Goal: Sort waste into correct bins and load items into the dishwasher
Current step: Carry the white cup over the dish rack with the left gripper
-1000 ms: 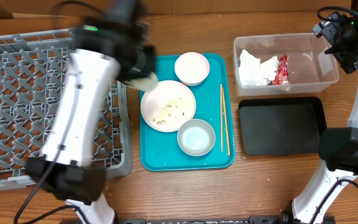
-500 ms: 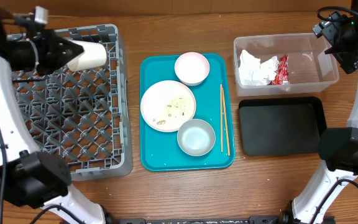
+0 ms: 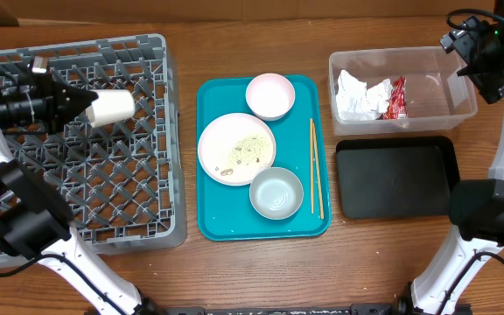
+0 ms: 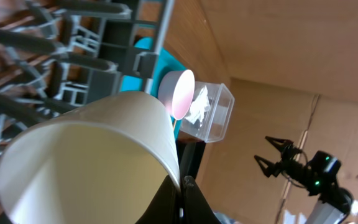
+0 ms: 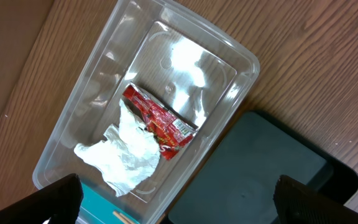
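My left gripper [image 3: 84, 101] is shut on the rim of the small white cup [image 3: 112, 106] and holds it on its side over the grey dish rack [image 3: 147, 61]; the cup fills the lower left of the left wrist view [image 4: 86, 155]. On the teal tray [image 3: 213, 223] lie the white plate [image 3: 237, 149] with rice scraps, the pink-white bowl [image 3: 270, 94], the grey bowl [image 3: 276, 193] and the chopsticks [image 3: 316, 179]. The clear tub [image 3: 449, 92] holds the white napkin [image 5: 126, 149] and red wrapper [image 5: 157, 121]. The black tray [image 3: 396, 179] is in front of it. My right gripper [image 5: 179, 205] is open high above the tub.
The rack takes up the table's left side. The right arm's base [image 3: 488, 214] stands at the front edge, right of the middle. Bare wood shows along the front edge and between tray and bins.
My left arm has swung left from the teal tray with the cup and now holds it lower over the rack's far part. The right arm has not moved.
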`<move>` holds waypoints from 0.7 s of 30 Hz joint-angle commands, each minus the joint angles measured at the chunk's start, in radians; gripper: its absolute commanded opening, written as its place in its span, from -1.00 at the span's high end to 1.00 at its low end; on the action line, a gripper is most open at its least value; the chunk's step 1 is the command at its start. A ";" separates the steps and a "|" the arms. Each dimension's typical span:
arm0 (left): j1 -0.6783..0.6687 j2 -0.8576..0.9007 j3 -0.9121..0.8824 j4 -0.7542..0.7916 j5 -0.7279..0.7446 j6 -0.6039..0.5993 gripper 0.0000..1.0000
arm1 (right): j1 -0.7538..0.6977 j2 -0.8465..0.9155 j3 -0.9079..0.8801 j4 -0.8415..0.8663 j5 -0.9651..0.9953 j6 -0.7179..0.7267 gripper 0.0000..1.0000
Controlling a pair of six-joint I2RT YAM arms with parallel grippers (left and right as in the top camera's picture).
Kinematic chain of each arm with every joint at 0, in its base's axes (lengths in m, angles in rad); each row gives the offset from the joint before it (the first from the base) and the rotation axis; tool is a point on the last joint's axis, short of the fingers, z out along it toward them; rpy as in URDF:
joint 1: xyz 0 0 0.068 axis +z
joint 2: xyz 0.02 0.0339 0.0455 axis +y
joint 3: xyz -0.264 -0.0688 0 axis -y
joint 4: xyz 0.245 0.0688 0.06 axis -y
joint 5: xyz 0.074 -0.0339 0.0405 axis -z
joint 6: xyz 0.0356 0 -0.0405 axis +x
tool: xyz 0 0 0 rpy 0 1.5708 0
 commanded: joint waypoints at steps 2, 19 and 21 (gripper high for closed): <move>0.030 0.044 -0.002 -0.017 0.041 0.082 0.92 | -0.002 -0.006 0.001 0.003 0.010 0.004 -1.00; 0.013 0.098 -0.002 0.027 0.162 0.225 0.92 | -0.002 -0.006 0.001 0.003 0.010 0.004 -1.00; 0.002 0.098 -0.003 0.032 0.157 0.232 0.92 | -0.002 -0.006 0.001 0.003 0.010 0.004 -1.00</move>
